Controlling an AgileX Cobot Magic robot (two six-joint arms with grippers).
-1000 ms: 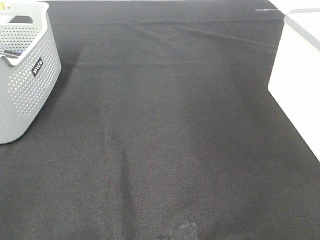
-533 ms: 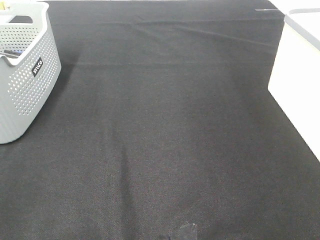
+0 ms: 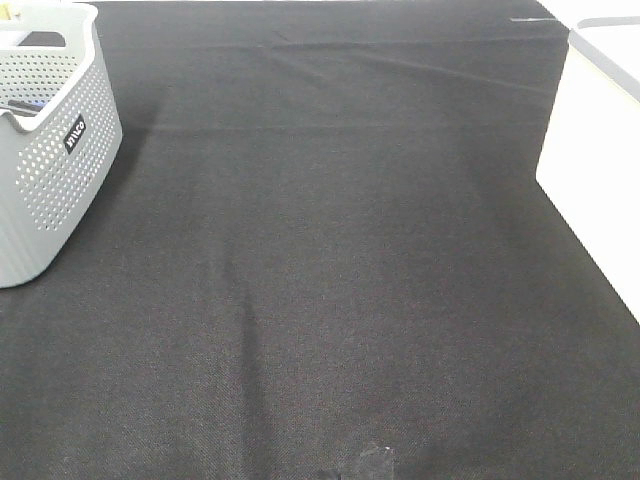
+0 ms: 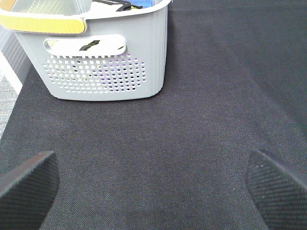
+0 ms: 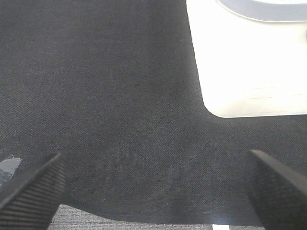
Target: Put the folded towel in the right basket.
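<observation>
Two baskets flank black cloth [image 3: 330, 260]: grey perforated basket [image 3: 50, 160] left, white basket [image 3: 595, 170] right. Folded towel not visible anywhere. Left gripper [image 4: 152, 184] spread wide, empty. Right gripper [image 5: 153, 187] likewise spread, empty.

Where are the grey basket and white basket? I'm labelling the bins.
grey basket [image 3: 55, 170], exterior high view, on its perforated side wall.
white basket [image 3: 595, 160], exterior high view, on its plain side wall.

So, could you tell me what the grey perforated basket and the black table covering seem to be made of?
The grey perforated basket looks like moulded plastic with a matte finish: punched holes in even rows, rounded corners. The black table covering appears to be woven fabric: visible weave, soft creases.
</observation>
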